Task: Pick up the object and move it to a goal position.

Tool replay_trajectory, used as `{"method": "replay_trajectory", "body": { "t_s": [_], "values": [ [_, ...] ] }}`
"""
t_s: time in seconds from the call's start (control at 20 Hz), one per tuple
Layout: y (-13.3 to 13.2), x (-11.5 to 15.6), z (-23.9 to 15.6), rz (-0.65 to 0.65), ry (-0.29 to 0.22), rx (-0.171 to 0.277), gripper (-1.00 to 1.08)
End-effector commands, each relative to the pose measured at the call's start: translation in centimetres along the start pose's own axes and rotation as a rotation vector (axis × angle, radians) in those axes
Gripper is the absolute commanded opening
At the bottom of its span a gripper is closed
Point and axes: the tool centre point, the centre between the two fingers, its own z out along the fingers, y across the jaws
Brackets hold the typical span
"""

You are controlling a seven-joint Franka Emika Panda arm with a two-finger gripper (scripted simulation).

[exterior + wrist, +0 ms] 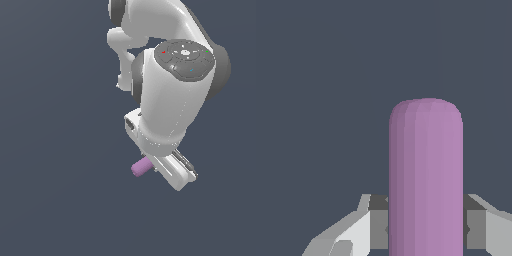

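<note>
Plain slate backdrop, fingers [426, 230] clamping cylinder [426, 175]

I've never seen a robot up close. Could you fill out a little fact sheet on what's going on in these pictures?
robot: one white arm, seen from above in the exterior view
object: pink-purple cylinder, a short smooth rod
gripper: shut on the cylinder, one of the fingers pressed to each side
object position: sticks out past the fingers, towards the exterior view's left
surroundings: plain dark grey background; no other items visible
goal position: no marker visible
</note>
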Motion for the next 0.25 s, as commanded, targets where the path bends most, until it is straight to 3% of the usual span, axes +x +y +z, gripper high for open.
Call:
{"method": "replay_trajectory", "body": {
  "t_s": [0.0,0.2],
  "values": [
    [-0.21,-0.03,-0.26,0.0,0.0,0.0,-1.0],
    [-0.32,-0.05,-0.39,0.0,0.0,0.0,-1.0]
  ]
}}
